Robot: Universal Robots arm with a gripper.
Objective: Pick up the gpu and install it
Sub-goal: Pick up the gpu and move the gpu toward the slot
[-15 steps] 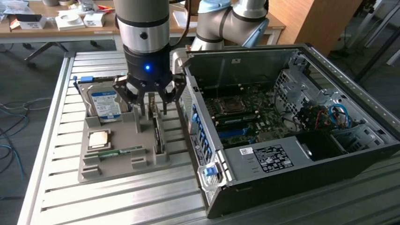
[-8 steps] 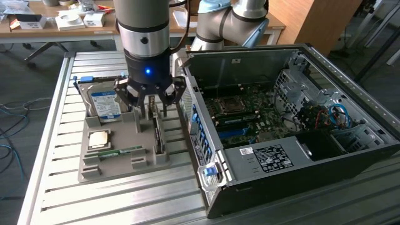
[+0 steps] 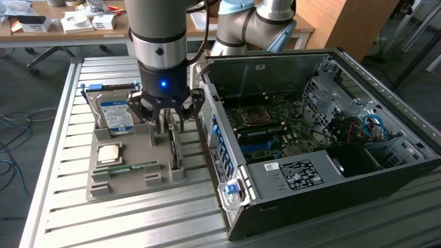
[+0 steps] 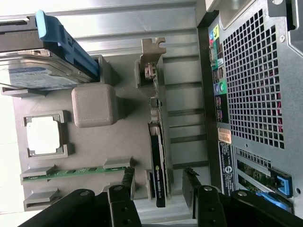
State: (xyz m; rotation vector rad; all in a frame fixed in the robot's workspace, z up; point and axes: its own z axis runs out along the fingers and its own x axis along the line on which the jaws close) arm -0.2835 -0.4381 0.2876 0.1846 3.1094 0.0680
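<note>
Gripper (image 3: 167,120) hangs open and empty straight over the gpu (image 3: 173,150), one finger each side of the card, which stands on edge in the grey tray (image 3: 131,183), long axis crosswise to the closing direction

Slatted metal worktop (image 3: 65,217), messy wooden desk (image 3: 48,35) behind it, dark floor (image 3: 34,85), loose cables (image 3: 10,135) at the exterior view's left.

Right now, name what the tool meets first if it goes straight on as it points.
Most likely the gpu, standing on edge in the grey holder, between the open fingers of the tool; how much gap remains is unclear.
</note>
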